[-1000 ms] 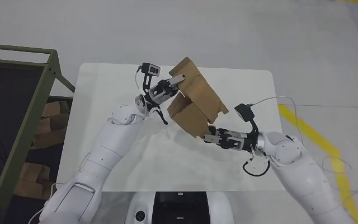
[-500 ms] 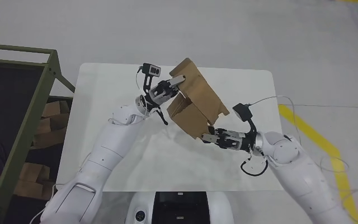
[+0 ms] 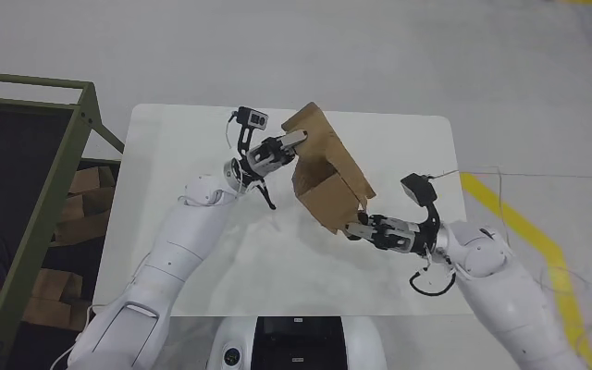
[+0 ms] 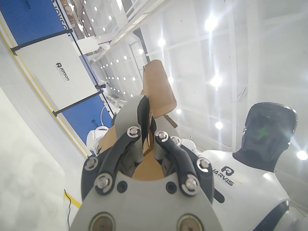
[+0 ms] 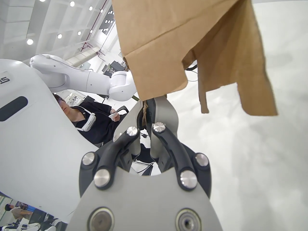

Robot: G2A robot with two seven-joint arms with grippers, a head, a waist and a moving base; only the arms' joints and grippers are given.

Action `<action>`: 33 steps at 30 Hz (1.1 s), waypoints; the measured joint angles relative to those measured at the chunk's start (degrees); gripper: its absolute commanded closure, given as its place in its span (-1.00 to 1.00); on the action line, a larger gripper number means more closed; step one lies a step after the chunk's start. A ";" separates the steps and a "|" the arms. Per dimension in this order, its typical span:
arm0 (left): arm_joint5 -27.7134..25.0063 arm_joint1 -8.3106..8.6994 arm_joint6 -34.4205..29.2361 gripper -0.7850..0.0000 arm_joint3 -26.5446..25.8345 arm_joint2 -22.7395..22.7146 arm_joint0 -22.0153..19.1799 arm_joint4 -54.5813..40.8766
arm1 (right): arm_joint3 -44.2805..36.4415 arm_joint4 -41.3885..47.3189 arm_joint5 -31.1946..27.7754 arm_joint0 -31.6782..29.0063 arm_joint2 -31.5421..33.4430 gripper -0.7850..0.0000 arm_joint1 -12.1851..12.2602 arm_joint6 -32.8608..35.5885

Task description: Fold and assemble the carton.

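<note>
A brown cardboard carton (image 3: 329,171) hangs tilted above the middle of the white table (image 3: 185,129), partly opened, its flaps loose. My left gripper (image 3: 298,138) is shut on the carton's far upper edge; in the left wrist view its fingertips (image 4: 147,111) pinch a cardboard flap (image 4: 157,90). My right gripper (image 3: 352,227) is shut on the carton's near lower corner. In the right wrist view the carton (image 5: 173,25) fills the upper part, and the right gripper (image 5: 146,111) clamps the edge of one flap, with another flap (image 5: 245,73) hanging loose beside it.
A green metal frame (image 3: 55,166) stands off the table's left side, with cardboard pieces (image 3: 74,213) stacked below it. A yellow floor line (image 3: 499,213) runs at the right. The table's near and right parts are bare.
The carton has swung and shifted slightly to the right, its lower corner now nearer the right arm. The right gripper moved right with it; the left gripper shifted a little right.
</note>
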 measured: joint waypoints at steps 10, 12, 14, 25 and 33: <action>2.92 -0.25 -8.06 1.00 2.60 0.11 -0.98 -3.93 | -0.92 5.64 0.28 -2.19 3.67 1.00 1.34 2.82; 3.36 -0.36 -8.49 1.00 3.07 0.19 -1.06 -4.59 | -1.37 6.15 0.27 -2.60 4.01 1.00 1.60 2.79; 4.03 -0.48 -9.21 1.00 3.56 0.19 -1.18 -5.74 | -1.76 6.75 0.16 -2.99 4.35 1.00 1.91 2.69; 7.05 -1.08 -12.78 1.00 6.22 -0.04 -2.06 -9.44 | -2.49 9.42 -0.97 -3.63 4.32 1.00 3.33 1.57; 7.45 -1.51 -13.18 1.00 7.03 0.18 -2.35 -8.98 | -2.72 11.56 -1.82 -3.51 3.62 1.00 4.45 0.72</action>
